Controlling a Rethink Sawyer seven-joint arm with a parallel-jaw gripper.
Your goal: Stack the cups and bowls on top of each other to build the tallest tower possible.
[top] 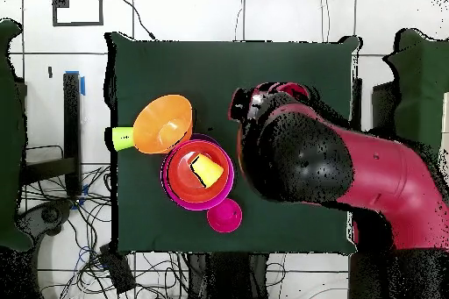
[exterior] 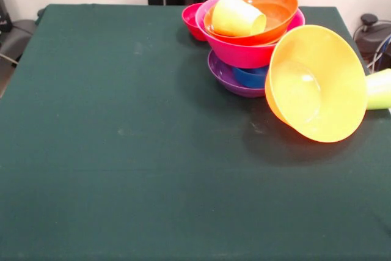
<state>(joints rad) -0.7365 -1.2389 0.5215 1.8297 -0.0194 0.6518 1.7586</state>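
The tower stands at the far right of the table. A purple bowl (exterior: 227, 76) is lowest, with a blue bowl (exterior: 250, 77) in it. Above come a pink bowl (exterior: 241, 52) (top: 171, 192) and a red-orange bowl (exterior: 275, 5) (top: 186, 174). A yellow cup (exterior: 237, 16) (top: 207, 167) lies on its side in the top bowl. A light orange bowl (exterior: 317, 84) (top: 162, 124) is tipped on its edge against the tower. Beside it a lime green cup (exterior: 379, 88) (top: 121, 138) lies on its side. A small red bowl (exterior: 192, 19) (top: 224, 216) sits apart. The gripper is hidden under the arm.
The red and black arm (top: 307, 155) hangs high over the table beside the tower in the overhead view and does not show in the front view. The dark green cloth (exterior: 122, 132) covers the whole table. Cables lie on the floor beyond the table's edges.
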